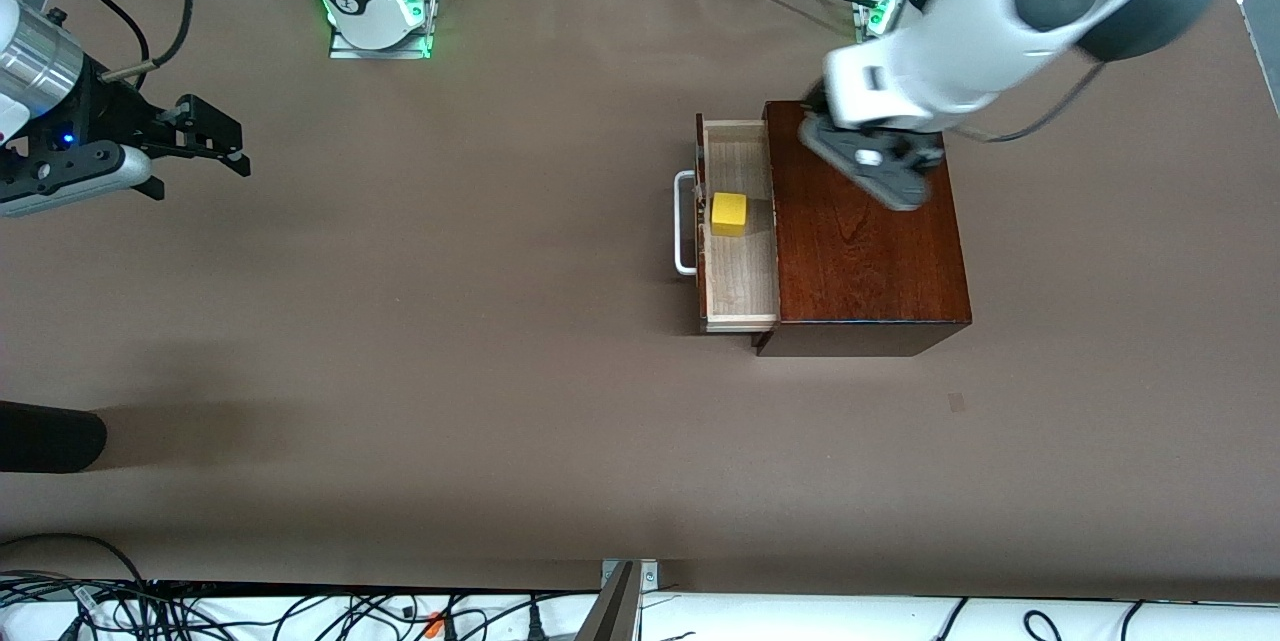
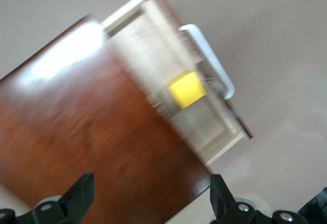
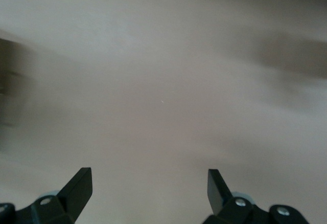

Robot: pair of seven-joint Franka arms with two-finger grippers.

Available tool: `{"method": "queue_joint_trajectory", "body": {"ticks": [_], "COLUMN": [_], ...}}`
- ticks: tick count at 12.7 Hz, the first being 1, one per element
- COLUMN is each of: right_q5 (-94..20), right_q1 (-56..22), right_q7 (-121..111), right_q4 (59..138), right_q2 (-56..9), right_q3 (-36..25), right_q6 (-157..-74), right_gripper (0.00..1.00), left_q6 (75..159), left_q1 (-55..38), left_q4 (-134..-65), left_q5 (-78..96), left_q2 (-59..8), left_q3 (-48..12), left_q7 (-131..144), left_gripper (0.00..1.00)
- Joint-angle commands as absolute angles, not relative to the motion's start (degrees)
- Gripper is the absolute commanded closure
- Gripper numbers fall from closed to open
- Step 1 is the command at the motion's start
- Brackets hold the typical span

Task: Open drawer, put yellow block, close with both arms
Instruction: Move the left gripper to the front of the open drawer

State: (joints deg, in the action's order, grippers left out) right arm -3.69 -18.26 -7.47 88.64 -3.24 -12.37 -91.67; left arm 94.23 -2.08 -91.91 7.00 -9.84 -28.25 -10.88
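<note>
The drawer (image 1: 742,271) stands pulled out of the dark mahogany box (image 1: 865,251), its white handle (image 1: 684,221) toward the right arm's end of the table. The yellow block (image 1: 729,213) lies in the drawer tray, close to the drawer front. My left gripper (image 1: 880,171) hangs open and empty over the box top. In the left wrist view its fingers (image 2: 82,191) frame the box (image 2: 92,132), with the drawer (image 2: 148,40) and the block (image 2: 186,89) past it. My right gripper (image 1: 236,149) is open and empty over bare table at the right arm's end, also seen in the right wrist view (image 3: 149,178).
A black rounded object (image 1: 50,436) lies at the table edge at the right arm's end, nearer the front camera. Cables (image 1: 300,611) run along the near edge. The brown table (image 1: 450,321) is bare between my right gripper and the drawer.
</note>
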Motion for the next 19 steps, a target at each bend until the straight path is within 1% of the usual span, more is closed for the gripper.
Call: {"method": "queue_joint_trajectory", "body": {"ticks": [1,2,4,5,7,9,10,12,16,17,19], "right_q5": [-0.01,0.78,0.97,0.88,0.88,0.35,0.18,0.09,-2.02,-2.11,-2.29], "right_q1": [-19.07,-18.99,-18.2,-16.63,-15.21,-15.21,-15.21,-15.12,-15.21,-15.21,-15.29], "right_q7": [-2.56,-0.63,-0.09,-0.09,-0.26,-0.26,-0.09,-0.7,-1.32,-1.41,-1.15], "right_q4": [92.71,94.29,98.77,99.22,98.79,98.35,97.74,97.21,97.21,97.03,93.8], "right_q2": [-0.88,-0.1,2.01,2.2,2.2,2.2,2.11,2.11,2.29,2.29,1.32], "right_q3": [-10.56,-9.76,-8.97,-8.01,-7.21,-7.38,-7.47,-8.34,-11.34,-11.34,-10.99], "right_q6": [-92.98,-93.77,-97.54,-97.91,-97.91,-98.0,-98.09,-97.82,-97.38,-97.38,-97.38], "right_gripper": [0.0,0.0,0.0,0.0,0.0,0.0,0.0,0.0,0.0,0.0,0.0], "left_q6": [99.12,100.27,105.26,109.12,117.12,122.67,123.83,123.84,122.7,121.22,117.35], "left_q1": [-5.25,-7.27,-11.05,-13.25,-18.08,-22.3,-24.33,-24.26,-24.17,-24.17,-24.0], "left_q4": [-89.47,-89.04,-88.95,-88.95,-88.86,-88.68,-88.68,-88.77,-89.56,-89.56,-89.47], "left_q5": [6.34,6.15,6.15,5.89,-0.84,-7.44,-11.65,-19.13,-20.13,-20.13,-20.04], "left_q2": [-14.93,-17.12,-20.55,-22.48,-26.43,-30.39,-31.8,-33.83,-35.59,-35.86,-35.95], "left_q3": [-32.16,-32.17,-32.26,-32.08,-32.08,-31.99,-31.73,-31.73,-28.92,-27.96,-26.98], "left_q7": [-16.33,-17.39,-18.71,-20.29,-23.63,-25.04,-25.22,-26.09,-32.94,-34.0,-34.54], "left_gripper": [0.0,0.0,0.0,0.0,0.0,0.0,0.0,0.0,0.0,0.0,0.0]}}
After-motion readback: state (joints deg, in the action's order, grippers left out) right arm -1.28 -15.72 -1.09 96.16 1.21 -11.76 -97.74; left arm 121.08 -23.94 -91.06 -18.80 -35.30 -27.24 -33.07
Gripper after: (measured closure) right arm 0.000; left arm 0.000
